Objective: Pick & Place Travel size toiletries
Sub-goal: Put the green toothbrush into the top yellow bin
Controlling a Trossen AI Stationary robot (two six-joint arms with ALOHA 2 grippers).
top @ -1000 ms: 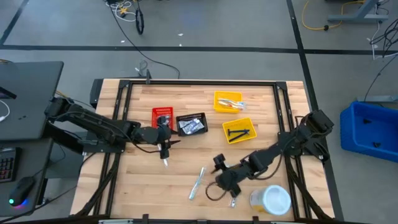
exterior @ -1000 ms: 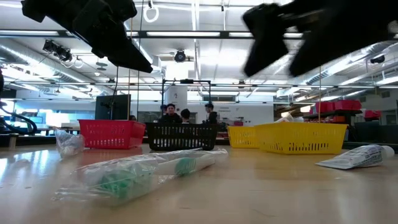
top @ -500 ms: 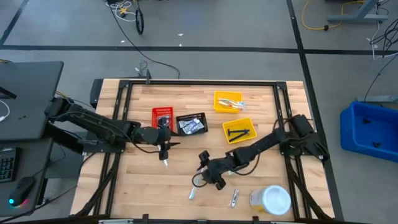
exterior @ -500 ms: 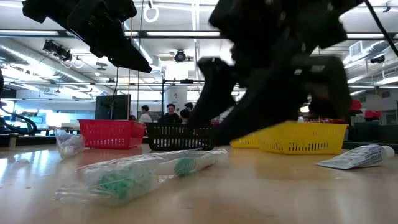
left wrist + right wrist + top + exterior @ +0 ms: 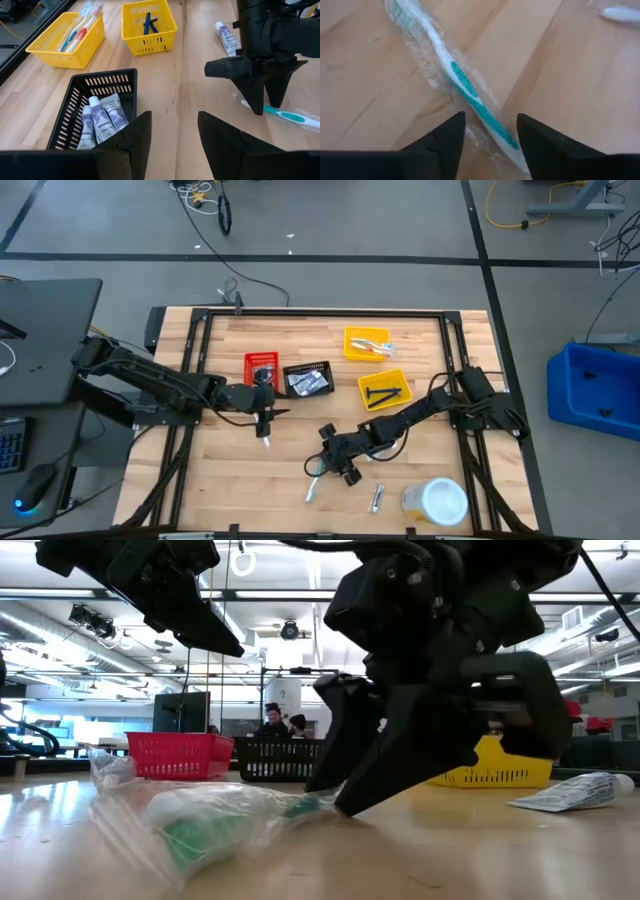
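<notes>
Your right pincer (image 5: pixel 330 465) was low over the counter (image 5: pixel 290 460), fingers apart, straddling the wrapped toothbrush (image 5: pixel 465 87) lying flat mid-counter, not clamped. Your left pincer (image 5: pixel 265 417) hung apart and empty near the black bin (image 5: pixel 95 107), which held small tubes (image 5: pixel 102 119).

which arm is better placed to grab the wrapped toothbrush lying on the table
Right: its open end effector straddles the plastic-wrapped white-and-teal toothbrush on the wooden table. The left end effector hangs open by the bins.
</notes>
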